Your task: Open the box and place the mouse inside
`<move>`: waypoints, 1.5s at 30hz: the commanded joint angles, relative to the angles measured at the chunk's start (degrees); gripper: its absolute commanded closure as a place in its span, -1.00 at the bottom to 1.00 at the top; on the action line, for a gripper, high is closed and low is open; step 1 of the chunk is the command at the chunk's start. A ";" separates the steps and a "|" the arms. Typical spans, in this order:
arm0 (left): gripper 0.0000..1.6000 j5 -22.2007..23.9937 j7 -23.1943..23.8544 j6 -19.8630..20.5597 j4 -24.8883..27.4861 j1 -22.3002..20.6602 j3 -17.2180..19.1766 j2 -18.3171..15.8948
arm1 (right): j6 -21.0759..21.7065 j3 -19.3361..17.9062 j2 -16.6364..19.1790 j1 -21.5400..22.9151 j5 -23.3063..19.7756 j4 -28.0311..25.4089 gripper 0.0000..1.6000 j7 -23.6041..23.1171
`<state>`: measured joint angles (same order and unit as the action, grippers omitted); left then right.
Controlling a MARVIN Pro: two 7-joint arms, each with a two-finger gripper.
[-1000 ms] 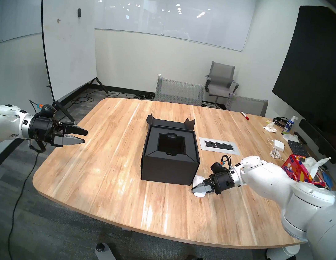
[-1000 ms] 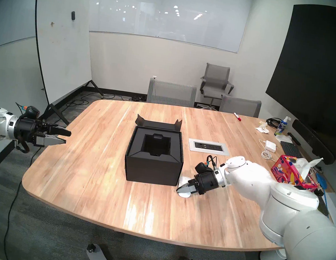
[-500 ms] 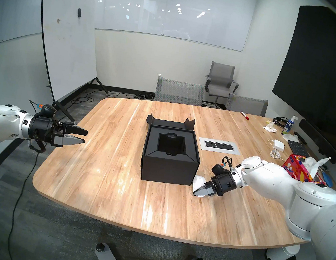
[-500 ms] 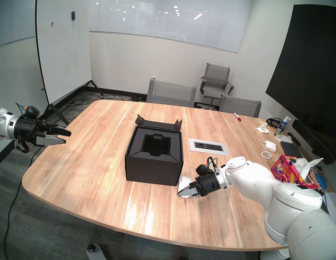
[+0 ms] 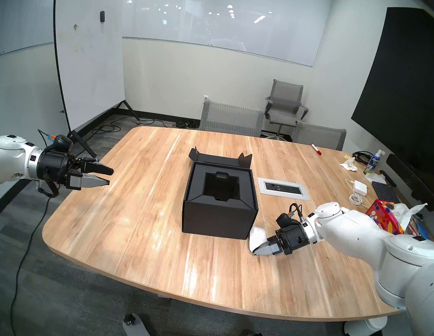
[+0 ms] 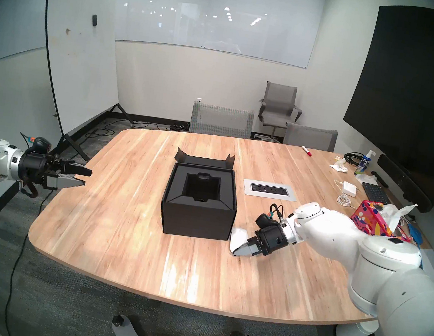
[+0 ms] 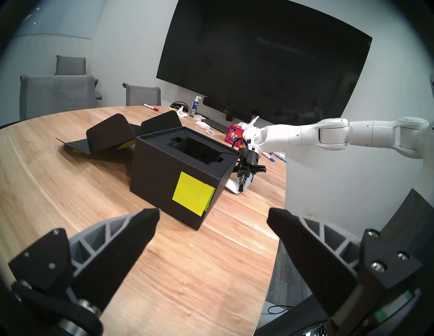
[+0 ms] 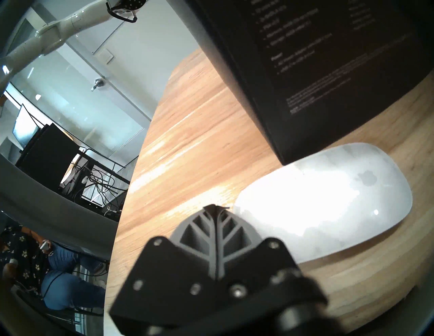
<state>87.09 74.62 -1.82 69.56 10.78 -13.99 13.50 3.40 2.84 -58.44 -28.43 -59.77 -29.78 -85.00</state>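
The black box (image 5: 219,213) stands open in the middle of the table, its lid flap (image 5: 219,159) folded back flat behind it and the recessed insert showing. A yellow-green sticky note (image 7: 192,196) is on its left side. The white mouse (image 5: 256,234) lies flat on the table by the box's near right corner, also clear in the right wrist view (image 8: 328,199). My right gripper (image 5: 255,250) is shut with nothing between its fingers, tips low at the mouse's near end (image 8: 215,207). My left gripper (image 5: 110,176) hangs open and empty over the table's left edge, well away from the box.
A power outlet plate (image 5: 283,188) is set into the table right of the box. At the far right lie a red floral tissue box (image 5: 382,217), a white power adapter (image 5: 361,187), a keyboard (image 5: 384,192), a spray bottle (image 5: 374,162) and a marker (image 5: 316,149). Chairs stand behind the table.
My shut right gripper has drawn back a little, toward me and to the right, from over the mouse to its near end. The left arm and the box have not moved.
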 commanded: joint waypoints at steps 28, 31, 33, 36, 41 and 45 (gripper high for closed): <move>-1.00 0.41 0.01 0.03 0.12 -0.65 0.62 0.15 | -1.99 3.15 -8.11 5.80 -0.10 7.36 1.00 0.00; -1.00 0.42 0.01 0.03 0.12 -0.65 0.62 0.15 | -2.21 3.35 -8.71 6.00 -0.17 8.10 1.00 0.00; -1.00 0.42 0.01 0.03 0.12 -0.65 0.62 0.15 | -2.43 3.47 -8.99 6.04 -0.23 8.48 1.00 0.00; -1.00 0.42 0.01 0.04 0.12 -0.65 0.62 0.15 | -2.53 3.67 -9.32 6.05 -0.29 8.95 1.00 0.00; -1.00 0.43 0.01 0.04 0.13 -0.65 0.62 0.15 | -2.35 4.03 -9.71 5.91 -0.41 9.52 1.00 0.00; -1.00 0.43 0.01 0.04 0.13 -0.65 0.62 0.15 | -1.57 4.77 -9.99 5.78 -0.29 9.84 1.00 0.00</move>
<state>87.08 74.62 -1.82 69.56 10.78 -13.99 13.50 0.85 6.93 -67.62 -23.89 -59.56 -20.39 -85.03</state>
